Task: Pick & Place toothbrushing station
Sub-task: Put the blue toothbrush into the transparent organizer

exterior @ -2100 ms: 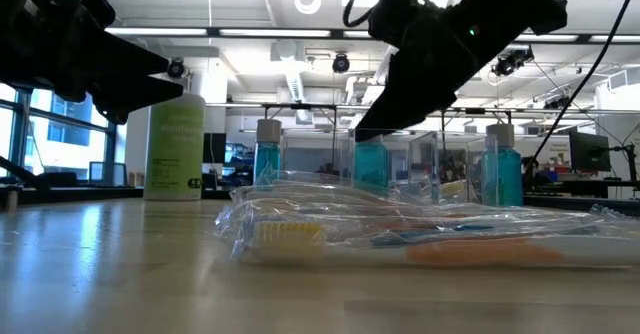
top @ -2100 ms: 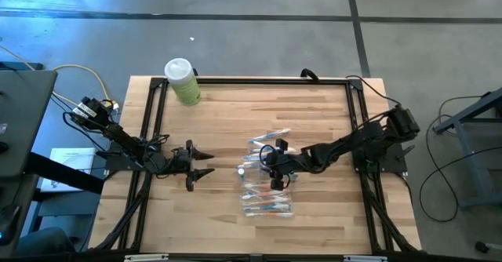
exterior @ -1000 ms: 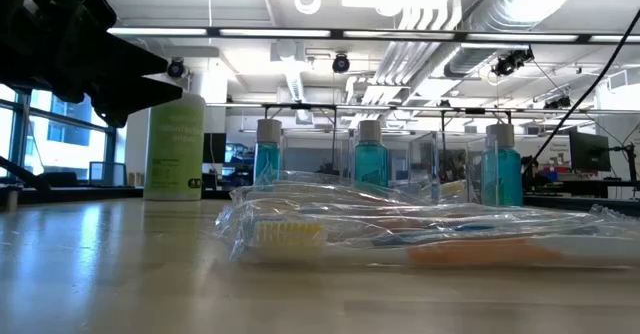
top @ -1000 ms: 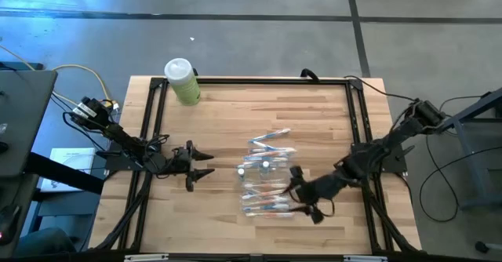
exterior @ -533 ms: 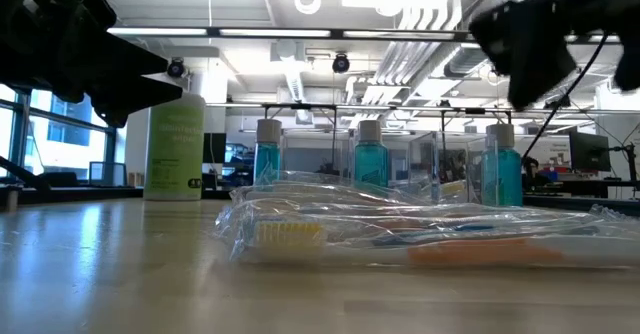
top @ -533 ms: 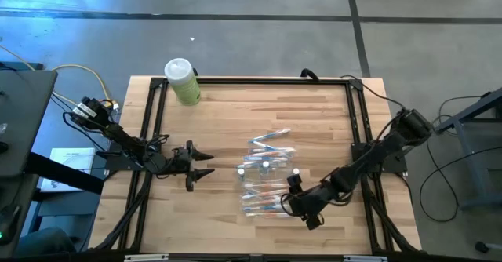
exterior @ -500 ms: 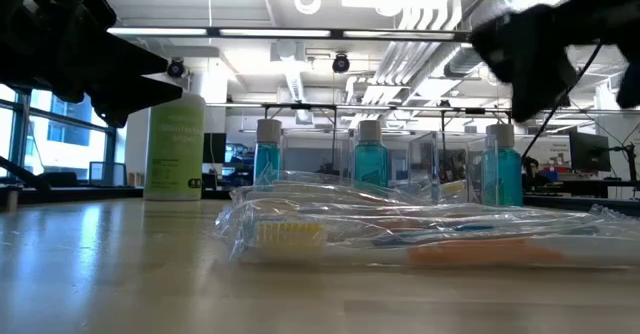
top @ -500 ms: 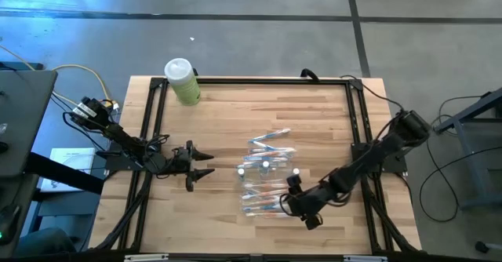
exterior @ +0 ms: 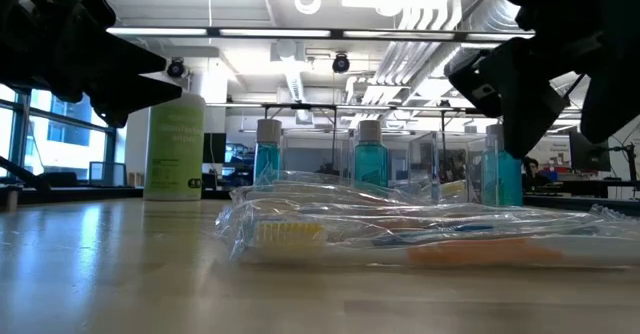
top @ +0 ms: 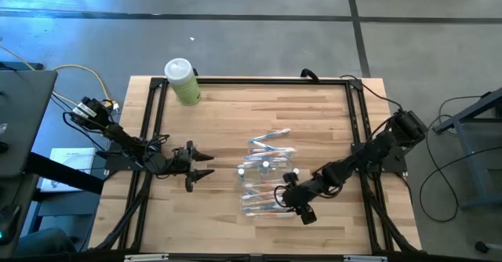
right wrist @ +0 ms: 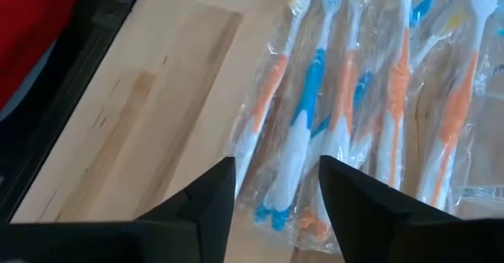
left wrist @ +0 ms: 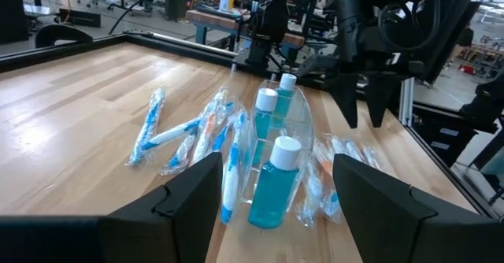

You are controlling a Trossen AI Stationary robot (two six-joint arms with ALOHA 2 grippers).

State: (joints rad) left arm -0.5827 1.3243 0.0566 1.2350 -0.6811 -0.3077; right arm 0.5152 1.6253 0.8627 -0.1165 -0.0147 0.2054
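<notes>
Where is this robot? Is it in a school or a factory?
It looks more like a robot lab or workshop. The wooden table stands on a bare concrete floor, and behind it the low view shows a big open room with ceiling pipes, strip lights and desks with screens.

Overall light: bright and even, from ceiling strip lights (exterior: 300,34) seen in the low view.
Worktop (top: 235,121): evenly lit from above; shadows under the arms are faint and soft.
Glare: pale sheen on the near worktop in the low view; small highlights on the clear toothbrush wrappers (right wrist: 354,98).
Backlight: in the low view both arms read as black silhouettes against the lit room.
Focus: right wrist view is soft, wrappers slightly blurred; dark fingers (left wrist: 189,200) in the left wrist view are blurred.
Floor (top: 70,27): blue-tinted patch at far left.
</notes>
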